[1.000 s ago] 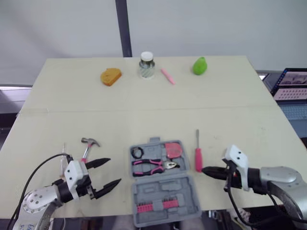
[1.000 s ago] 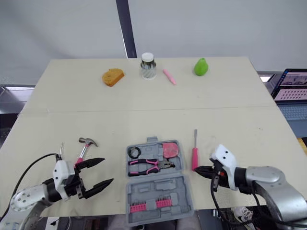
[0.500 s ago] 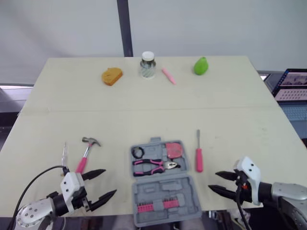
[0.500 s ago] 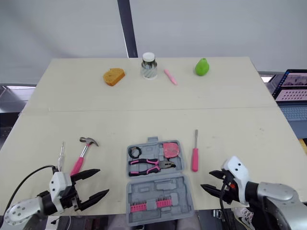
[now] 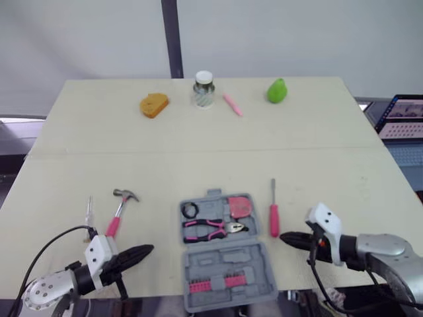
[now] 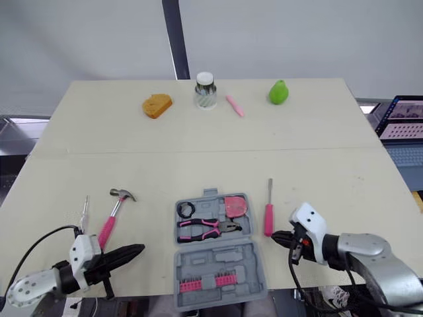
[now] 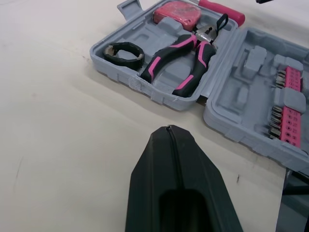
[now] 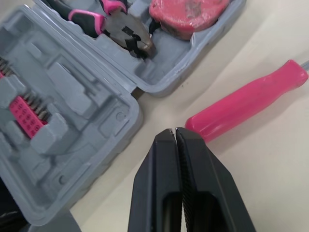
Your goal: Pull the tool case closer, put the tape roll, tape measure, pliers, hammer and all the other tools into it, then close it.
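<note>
The grey tool case (image 5: 231, 255) lies open near the table's front edge. Its far half holds a black tape roll (image 5: 190, 211), pink-handled pliers (image 5: 211, 229) and a pink tape measure (image 5: 239, 206). A pink screwdriver (image 5: 273, 216) lies just right of the case. On the left lie a pink-handled hammer (image 5: 119, 212) and a small clear-handled screwdriver (image 5: 88, 211). My left gripper (image 5: 144, 251) is shut and empty, left of the case and in front of the hammer. My right gripper (image 5: 285, 237) is shut and empty, its tip just short of the pink screwdriver's handle (image 8: 246, 104).
Along the far edge sit a slice of bread, a glass jar (image 5: 203, 89), a pink pen (image 5: 230, 104) and a green pear (image 5: 275, 90). A laptop (image 5: 403, 115) stands off the table to the right. The case's near half overhangs the front edge.
My left gripper has shut from wide open, staying near the front edge. My right gripper was open half a second ago, farther back; it has shut and moved up toward the pink screwdriver.
</note>
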